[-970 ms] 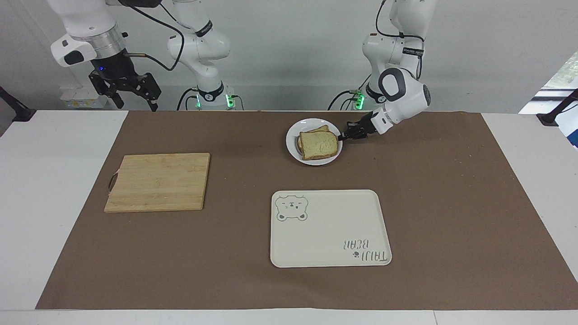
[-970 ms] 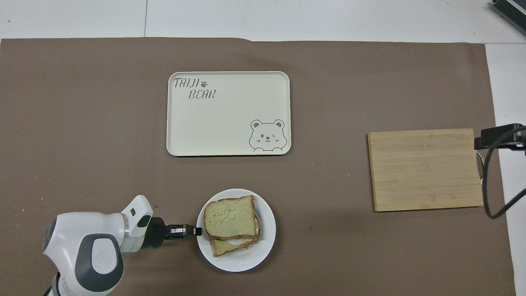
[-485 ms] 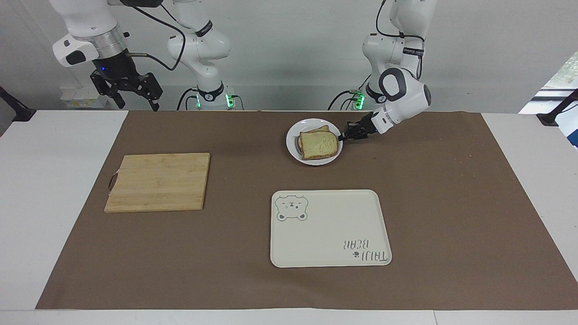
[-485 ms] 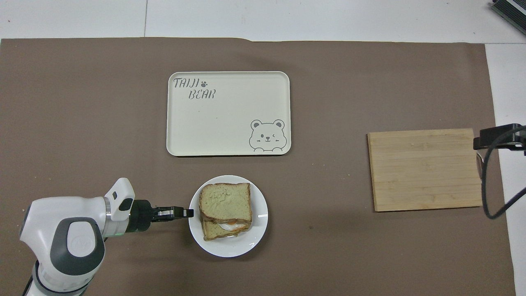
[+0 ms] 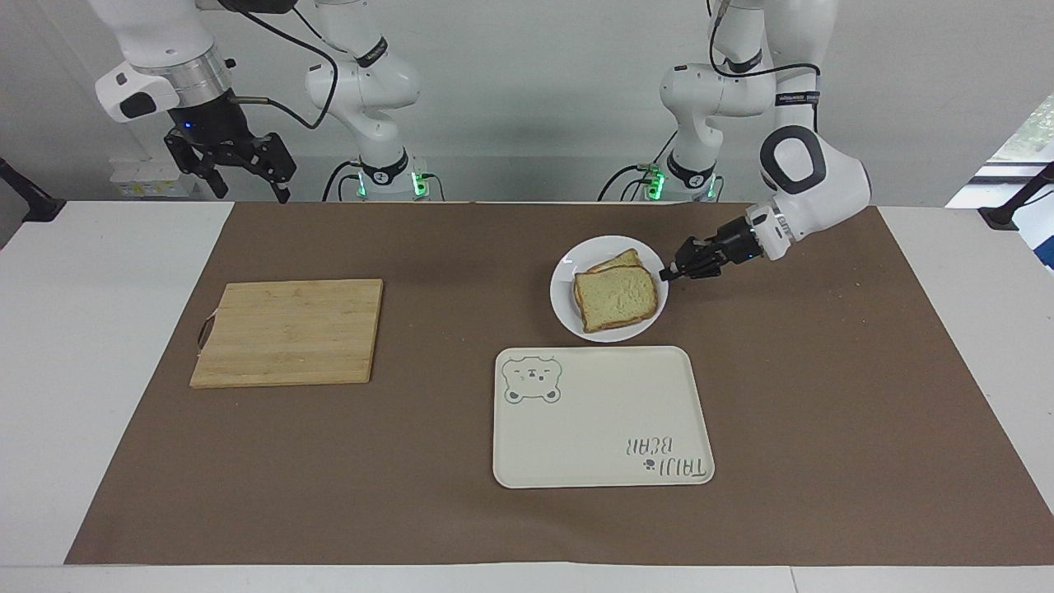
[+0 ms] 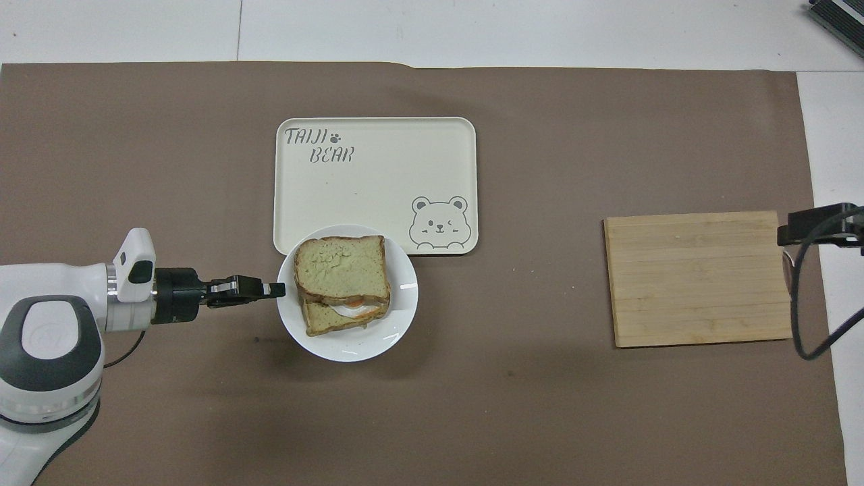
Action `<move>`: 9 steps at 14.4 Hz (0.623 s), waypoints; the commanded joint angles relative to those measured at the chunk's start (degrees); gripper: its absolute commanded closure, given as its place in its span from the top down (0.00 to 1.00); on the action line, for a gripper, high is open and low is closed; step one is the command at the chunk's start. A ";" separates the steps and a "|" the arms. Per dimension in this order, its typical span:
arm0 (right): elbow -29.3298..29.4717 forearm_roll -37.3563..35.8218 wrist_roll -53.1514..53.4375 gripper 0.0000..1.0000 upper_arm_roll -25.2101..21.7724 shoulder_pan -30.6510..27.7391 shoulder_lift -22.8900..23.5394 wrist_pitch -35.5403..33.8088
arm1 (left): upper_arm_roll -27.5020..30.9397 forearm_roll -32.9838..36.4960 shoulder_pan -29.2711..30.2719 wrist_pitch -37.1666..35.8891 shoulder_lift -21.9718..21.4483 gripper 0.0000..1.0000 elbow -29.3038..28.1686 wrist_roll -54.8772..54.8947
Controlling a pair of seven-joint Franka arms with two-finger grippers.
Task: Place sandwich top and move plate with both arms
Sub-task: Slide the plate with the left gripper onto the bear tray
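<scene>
Quick read on the one thing that matters for your next move. The plate point(image 5: 568, 272) sits a little right of centre in the facing view, and the left gripper point(image 5: 665, 274) is pinched narrow on its rim, on the side toward the left arm's end of the table. From overhead you get the same story: left gripper point(image 6: 278, 290) coming in flat along the table, fingertips clamped on the plate point(image 6: 351, 344) edge.

The sandwich top point(image 5: 616, 298) is already on the stack, a bit skewed, with egg peeking out underneath in the overhead view point(image 6: 342, 268). So I'd call that half done.

Now the relation: the tray point(image 5: 601, 428) lies straight out from the plate, farther from the robots, so lower in the facing frame and higher in the overhead one point(image 6: 364, 196). That's crosswise to the way your gripper points. The plate's farther edge is right at the tray's nearer edge; overhead it even overlaps that edge. I can't tell if the plate is lifted or dragging, so watch that lip, since a snag would probably shake the skewed slice.

The tray's long axis runs across the table, and the plate is roughly lined up with its middle, so there's room if you go straight.

The right gripper point(image 5: 243, 177) waits spread wide, up in the top corner of the facing view, well apart from the plate and past the board point(image 5: 288, 332). The left one is doing this alone for now.
</scene>
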 commanded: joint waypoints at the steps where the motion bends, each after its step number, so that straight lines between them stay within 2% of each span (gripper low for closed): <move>1: -0.08 -0.18 -1.41 1.00 0.33 -0.50 -0.41 -0.37 | -0.27 -3.73 1.09 -2.03 6.46 0.00 9.11 1.01; 3: -0.08 -0.18 -1.41 1.00 0.33 -0.50 -0.41 -0.37 | -0.36 -7.33 0.48 -0.37 9.80 0.00 14.38 1.10; 5: -0.08 -0.18 -1.41 1.00 0.33 -0.50 -0.41 -0.37 | -3.24 -7.61 -1.53 10.05 12.70 0.00 16.68 0.92; 6: -0.08 -0.18 -1.41 1.00 0.33 -0.50 -0.41 -0.37 | -4.74 -7.61 -1.46 12.80 14.54 0.00 17.91 0.92; 9: -0.08 -0.18 -1.41 1.00 0.33 -0.50 -0.41 -0.37 | -5.19 -7.61 -1.11 13.45 18.15 0.00 21.25 0.92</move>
